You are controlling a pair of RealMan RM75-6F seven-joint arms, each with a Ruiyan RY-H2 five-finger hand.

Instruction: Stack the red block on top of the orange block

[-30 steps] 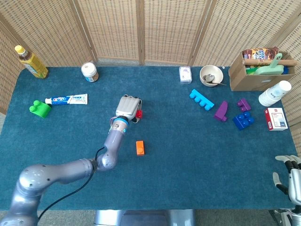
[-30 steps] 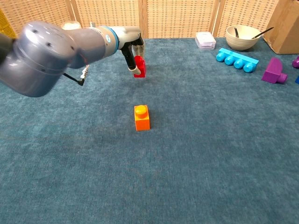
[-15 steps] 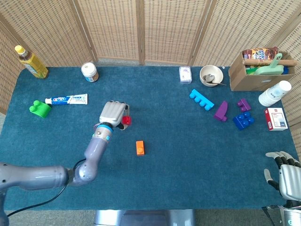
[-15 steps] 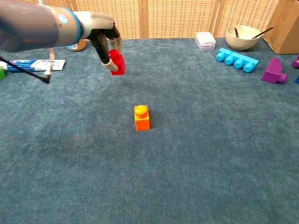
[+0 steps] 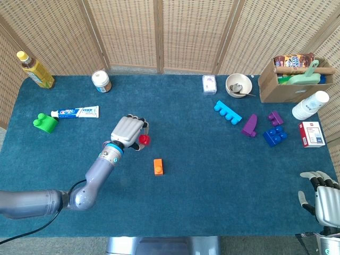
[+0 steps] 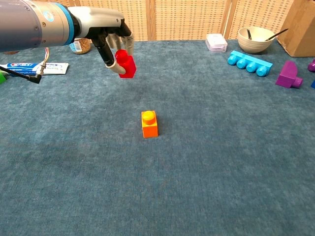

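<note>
The small red plastic block (image 6: 126, 64), pinched in the robot's left hand (image 5: 127, 132), sits up off the teal cloth table (image 5: 202, 175), left of and behind the small orange plastic block (image 6: 149, 123) lying on it.

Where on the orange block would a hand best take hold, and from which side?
Grip the orange block by its two flat side faces, coming from above. It sits upright on the cloth with its stud up and open space all round, so the sides are free; the stud is too small and round to pinch.
</note>
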